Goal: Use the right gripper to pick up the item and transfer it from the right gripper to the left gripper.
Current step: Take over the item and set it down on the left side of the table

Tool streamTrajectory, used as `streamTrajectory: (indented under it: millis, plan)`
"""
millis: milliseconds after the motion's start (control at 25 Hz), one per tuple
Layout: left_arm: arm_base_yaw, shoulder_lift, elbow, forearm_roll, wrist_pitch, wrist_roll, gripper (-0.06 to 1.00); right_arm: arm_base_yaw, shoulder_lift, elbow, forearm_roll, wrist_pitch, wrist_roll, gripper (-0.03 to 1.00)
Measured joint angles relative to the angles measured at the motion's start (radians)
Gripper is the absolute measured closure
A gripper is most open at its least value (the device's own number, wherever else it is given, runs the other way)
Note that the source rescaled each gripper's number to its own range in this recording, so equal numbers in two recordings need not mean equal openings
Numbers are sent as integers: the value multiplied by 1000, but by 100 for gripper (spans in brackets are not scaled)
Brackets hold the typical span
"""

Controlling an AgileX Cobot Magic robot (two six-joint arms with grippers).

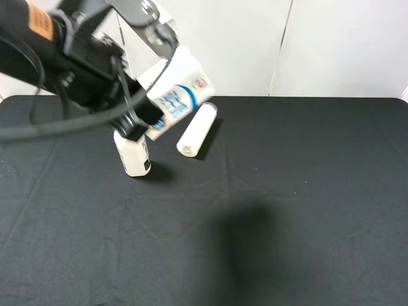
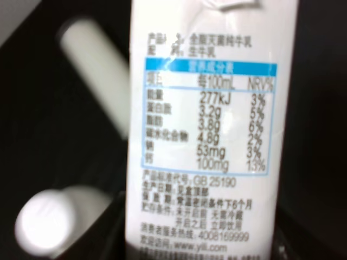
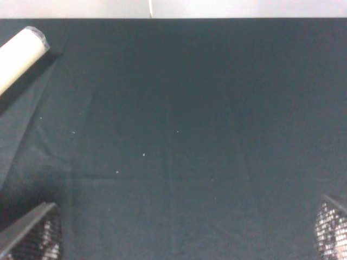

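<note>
The item [image 1: 180, 94], a white carton with blue print, hangs tilted in the air at the back left, above the table. My left gripper [image 1: 148, 118], on the arm with the orange band, is shut on its lower end. In the left wrist view the item [image 2: 209, 135] fills the frame with its text panel. My right gripper [image 3: 184, 232] is open and empty over bare cloth, with only its fingertips [image 3: 32, 235] showing at the frame's corners. It is out of the exterior view.
A white capped bottle [image 1: 134, 156] stands under the left gripper, and also shows in the left wrist view [image 2: 43, 222]. A white tube [image 1: 196, 129] lies beside it, seen too from both wrists [image 2: 95, 76] [image 3: 19, 59]. A black cloth [image 1: 287, 191] covers the table.
</note>
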Motion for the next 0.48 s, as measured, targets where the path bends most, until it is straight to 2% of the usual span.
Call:
streamTrajectory:
  millis: [200,360,480]
  plan:
    - [106,0,-56,68,137,-105,94,0,0,0,0,0,0,-3]
    - [203,0,-92,116,234,-143,94,0,0,0,0,0,0,-3]
    - [273,0,-94,120,261,-164,94,0,0,0,0,0,0,-3]
